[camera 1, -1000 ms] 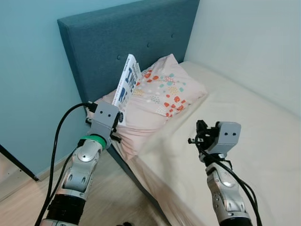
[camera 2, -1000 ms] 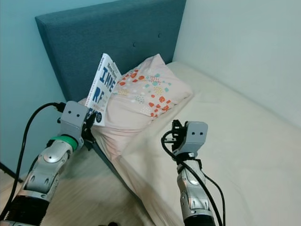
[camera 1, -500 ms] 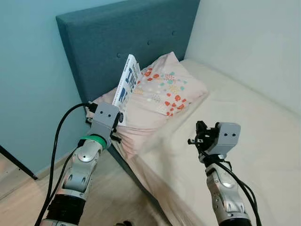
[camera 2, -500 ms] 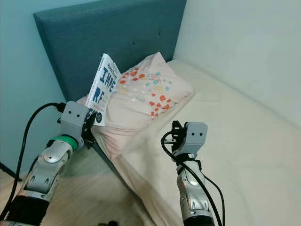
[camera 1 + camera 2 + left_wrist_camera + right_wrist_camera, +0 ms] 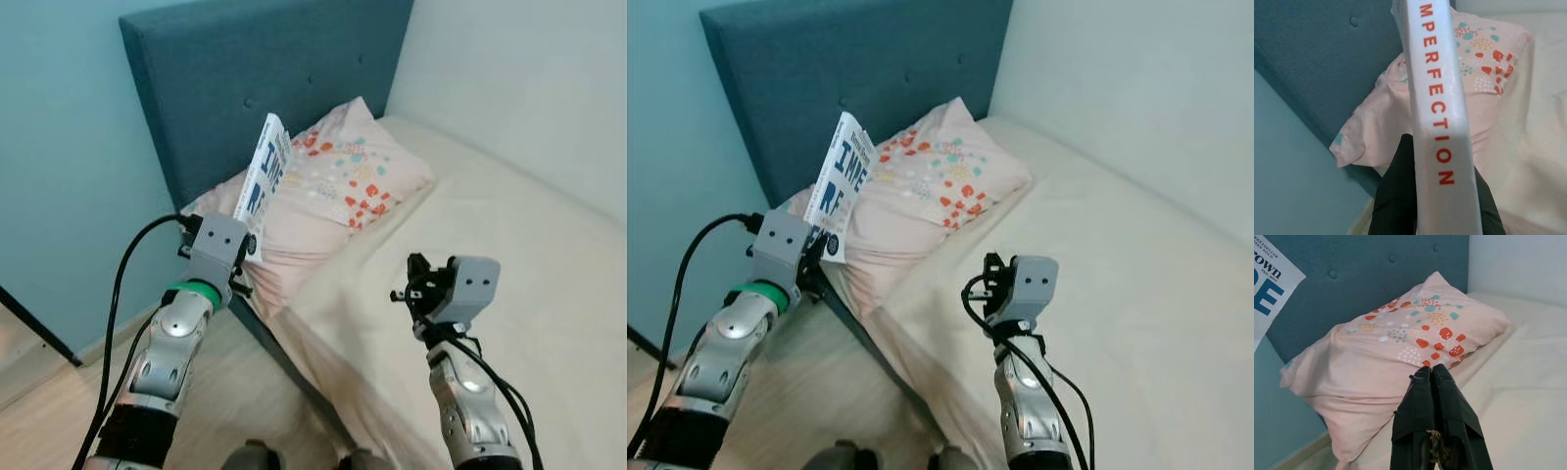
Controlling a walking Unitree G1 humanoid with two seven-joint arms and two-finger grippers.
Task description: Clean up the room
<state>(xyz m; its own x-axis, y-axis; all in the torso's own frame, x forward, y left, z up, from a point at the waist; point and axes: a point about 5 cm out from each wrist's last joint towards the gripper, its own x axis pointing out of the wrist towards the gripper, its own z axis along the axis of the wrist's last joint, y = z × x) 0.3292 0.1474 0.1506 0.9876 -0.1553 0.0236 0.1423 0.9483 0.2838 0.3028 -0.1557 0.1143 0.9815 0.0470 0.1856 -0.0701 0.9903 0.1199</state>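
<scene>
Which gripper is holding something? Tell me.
The left gripper: its fingers clamp the white book upright beside the pillow. The right gripper is shut on nothing above the mattress.

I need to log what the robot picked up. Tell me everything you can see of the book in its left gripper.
The book is a white paperback with big blue cover letters and a small round dark mark near its lower corner. Its white spine reads "MPERFECTION" in red in the left wrist view. It stands nearly upright, tilted, clamped at its lower end by the left gripper, beside the pink patterned pillow and before the teal headboard. Whether it touches the pillow is unclear.
</scene>
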